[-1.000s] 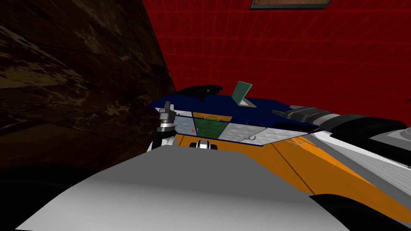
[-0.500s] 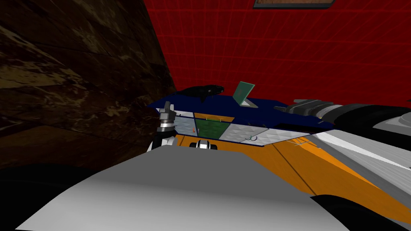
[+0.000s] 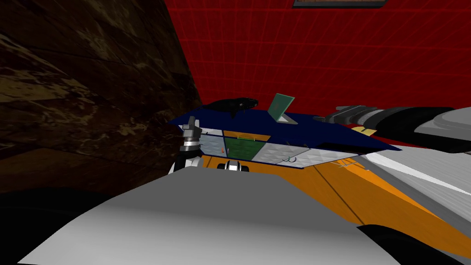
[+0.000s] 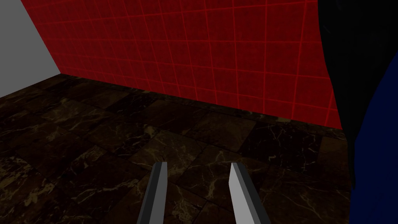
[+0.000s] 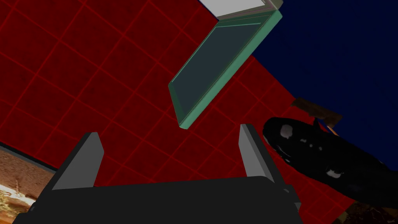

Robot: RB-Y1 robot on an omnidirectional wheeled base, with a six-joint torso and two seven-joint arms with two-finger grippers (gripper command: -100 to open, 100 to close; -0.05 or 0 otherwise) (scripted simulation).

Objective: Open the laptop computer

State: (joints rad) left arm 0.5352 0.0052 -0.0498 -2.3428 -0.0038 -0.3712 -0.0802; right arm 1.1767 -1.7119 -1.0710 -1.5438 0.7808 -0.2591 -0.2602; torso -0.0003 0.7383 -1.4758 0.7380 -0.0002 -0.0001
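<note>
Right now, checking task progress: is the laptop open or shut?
Open. The laptop has its green lid standing angled up from its pale base on the dark blue desk.

My head camera looks down and forward over the blue table (image 3: 313, 131) to the red wall (image 3: 299, 55). My right wrist camera is close to the laptop (image 5: 217, 74), which both see. My left wrist camera faces the dark floor (image 4: 116, 128) and that wall.
</note>
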